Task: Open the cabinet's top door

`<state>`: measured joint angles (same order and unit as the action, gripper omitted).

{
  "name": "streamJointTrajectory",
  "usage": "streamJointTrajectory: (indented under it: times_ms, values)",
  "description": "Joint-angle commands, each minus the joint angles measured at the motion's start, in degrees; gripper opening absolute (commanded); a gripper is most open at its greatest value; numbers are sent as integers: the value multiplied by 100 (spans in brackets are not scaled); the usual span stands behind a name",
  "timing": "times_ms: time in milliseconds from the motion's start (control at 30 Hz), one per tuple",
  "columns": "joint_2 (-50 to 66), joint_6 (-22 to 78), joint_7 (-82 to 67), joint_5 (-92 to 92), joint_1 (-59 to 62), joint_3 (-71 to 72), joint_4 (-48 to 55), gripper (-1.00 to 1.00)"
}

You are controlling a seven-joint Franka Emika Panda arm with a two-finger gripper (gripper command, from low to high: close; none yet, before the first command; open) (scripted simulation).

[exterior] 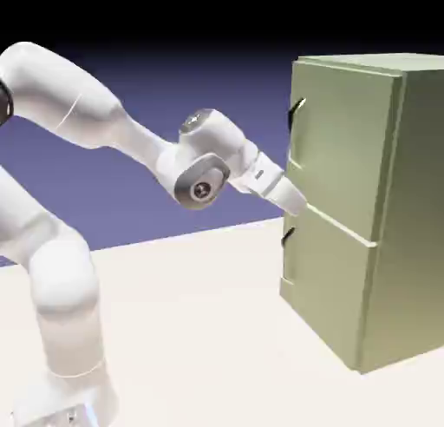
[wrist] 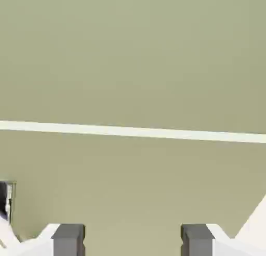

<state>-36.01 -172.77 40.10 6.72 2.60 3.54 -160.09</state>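
Olive-green cabinet stands at the exterior view's right, its top door apparently shut, the opening still undone. The jaws spread wide and empty near the white seam; the upper handle remains ungrasped.

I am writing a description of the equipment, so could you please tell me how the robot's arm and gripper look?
The arm is glossy white, with thick rounded segments, thin seam lines and round grey joint caps. The gripper has two small, blocky dark grey fingertips on white mounts. No cables are visible.
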Motion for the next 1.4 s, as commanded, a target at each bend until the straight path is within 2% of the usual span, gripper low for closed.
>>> streamJointTrajectory:
  times_ms: [0,1367]
  values:
    - [-124,46,-88,250,122,131,34,0]
    - [-5213,1930,-3672,10468,5121,5510,1419,0]
